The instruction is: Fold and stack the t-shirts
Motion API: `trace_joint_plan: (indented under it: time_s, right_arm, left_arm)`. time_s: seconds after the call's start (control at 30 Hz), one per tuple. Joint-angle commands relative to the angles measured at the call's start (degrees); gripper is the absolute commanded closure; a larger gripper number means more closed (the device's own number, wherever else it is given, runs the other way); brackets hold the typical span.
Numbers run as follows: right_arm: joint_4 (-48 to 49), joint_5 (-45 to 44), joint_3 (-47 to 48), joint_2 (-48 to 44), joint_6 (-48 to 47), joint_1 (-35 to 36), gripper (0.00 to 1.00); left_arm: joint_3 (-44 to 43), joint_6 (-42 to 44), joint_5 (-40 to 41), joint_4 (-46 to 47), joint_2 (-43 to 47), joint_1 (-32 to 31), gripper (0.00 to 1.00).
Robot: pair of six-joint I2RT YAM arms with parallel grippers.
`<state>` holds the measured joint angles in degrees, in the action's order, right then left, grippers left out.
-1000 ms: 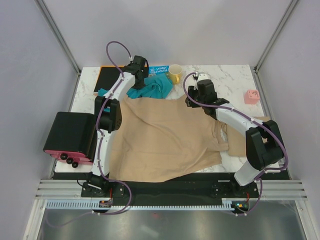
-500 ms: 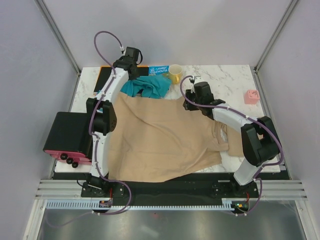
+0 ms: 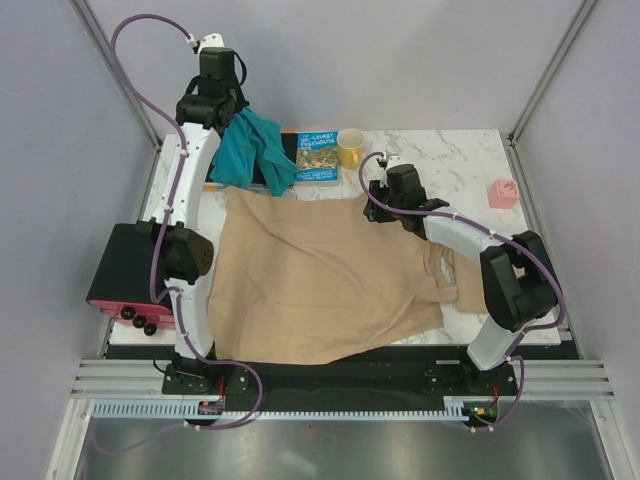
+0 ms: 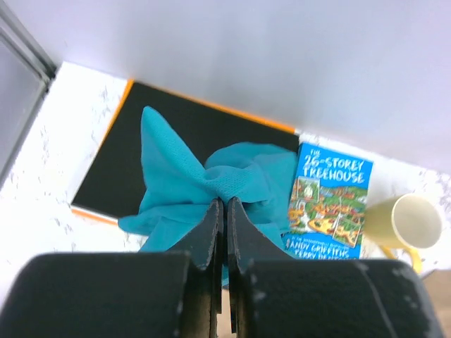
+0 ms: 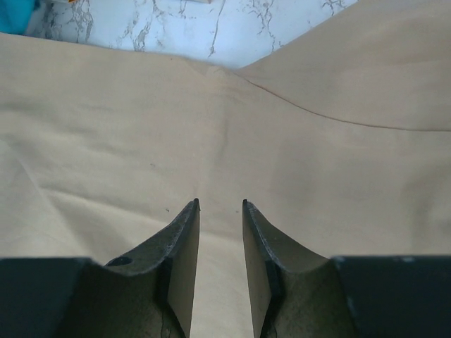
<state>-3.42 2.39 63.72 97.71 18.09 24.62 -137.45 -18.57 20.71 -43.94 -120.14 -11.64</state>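
Upper left, the left claw (image 4: 225,203) pinches only a fold of the hanging teal-blue cloth garment (image 3: 250,150), which may slip; the right claw (image 5: 220,204) sits half-spread over the tan cloth t-shirt (image 3: 310,270).

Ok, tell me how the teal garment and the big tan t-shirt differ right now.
Colour: the teal garment is blue-green, the tan t-shirt beige. Pose: the teal garment hangs bunched from the left gripper; the tan t-shirt lies spread across the table. Grip: the left gripper is shut on the teal garment, while the right gripper stands open over the tan t-shirt, pinching nothing. Both are soft cloth.
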Motion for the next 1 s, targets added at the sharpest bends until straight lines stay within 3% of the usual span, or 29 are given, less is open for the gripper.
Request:
trace_joint_plan:
  time_s: [0.0,0.23,0.67,0.73,0.77,0.87,0.97]
  right_arm:
    - [1.40,1.73,0.87,0.81,0.55,0.25,0.62]
    - [0.87,2.35,1.23,1.60,0.46,0.25,0.62]
    - [0.34,3.58,1.84,2.66,0.19,0.34,0.62]
    - [0.35,3.58,1.84,2.75,0.28,0.43,0.62]
    - [0.52,3.32,1.67,2.75,0.37,0.51,0.62]
    - [1.13,1.30,1.23,2.31,0.37,0.60,0.62]
    - [1.22,-0.72,1.49,2.57,0.19,0.60,0.61]
  left_arm:
    - [-7.29,3.10,0.56,3.25,2.89,2.66,0.98]
    - [-9.42,3.45,-1.20,3.78,0.96,6.19,0.98]
    - [0.68,-1.47,-5.59,1.85,-4.23,8.91,0.98]
    - [2.00,-1.30,-5.42,1.15,-4.14,8.91,0.88]
    - [3.14,-1.30,-5.33,0.88,-3.71,8.91,0.72]
    - [4.99,-1.29,-5.42,0.88,-2.39,8.91,0.46]
    - [4.82,-1.12,-5.42,1.05,-0.63,8.91,0.35]
